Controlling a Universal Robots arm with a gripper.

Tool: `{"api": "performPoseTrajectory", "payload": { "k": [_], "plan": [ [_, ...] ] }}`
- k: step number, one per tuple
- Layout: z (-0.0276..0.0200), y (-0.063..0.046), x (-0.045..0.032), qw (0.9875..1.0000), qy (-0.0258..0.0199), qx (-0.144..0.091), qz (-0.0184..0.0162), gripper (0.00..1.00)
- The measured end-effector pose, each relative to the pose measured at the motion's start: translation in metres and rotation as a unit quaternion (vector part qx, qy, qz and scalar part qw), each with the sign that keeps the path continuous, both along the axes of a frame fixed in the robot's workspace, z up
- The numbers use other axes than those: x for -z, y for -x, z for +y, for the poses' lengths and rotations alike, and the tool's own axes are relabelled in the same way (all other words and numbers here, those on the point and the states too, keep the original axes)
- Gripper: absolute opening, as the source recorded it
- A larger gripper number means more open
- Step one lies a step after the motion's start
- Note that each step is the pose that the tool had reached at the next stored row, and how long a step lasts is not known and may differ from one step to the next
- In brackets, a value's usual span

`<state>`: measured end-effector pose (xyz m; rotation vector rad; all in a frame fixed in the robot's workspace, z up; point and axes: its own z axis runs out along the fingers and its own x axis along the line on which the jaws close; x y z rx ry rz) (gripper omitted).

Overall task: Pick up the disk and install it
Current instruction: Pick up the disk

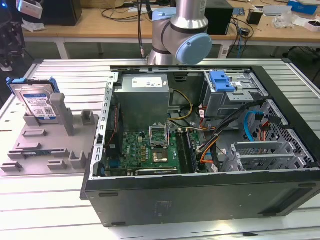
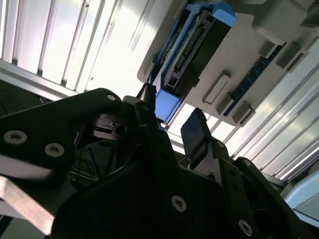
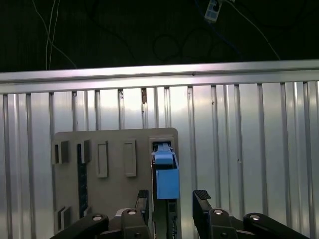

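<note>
The disk, a silver drive with a white-and-blue label in a blue carrier frame, stands on edge in a grey holder at the exterior view's left, outside the computer case. In the first wrist view my gripper is open, and the disk shows edge-on between the two black fingertips, some way beyond them. The second wrist view has the gripper open with nothing held, and the disk stands in the holder past the fingertips.
The open case lies on the slatted metal table. Inside it are a motherboard, cables and a metal drive cage topped by a blue bracket. The arm's base rises behind the case.
</note>
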<state>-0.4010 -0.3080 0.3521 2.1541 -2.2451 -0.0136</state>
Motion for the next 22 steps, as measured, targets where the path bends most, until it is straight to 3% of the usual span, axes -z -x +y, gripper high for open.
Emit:
{"api": "performPoseTrajectory", "payload": {
  "k": [22],
  "plan": [
    [-0.0003,0.003,0.0189,1.0,0.0,0.0,-0.0002,0.48]
  ]
}}
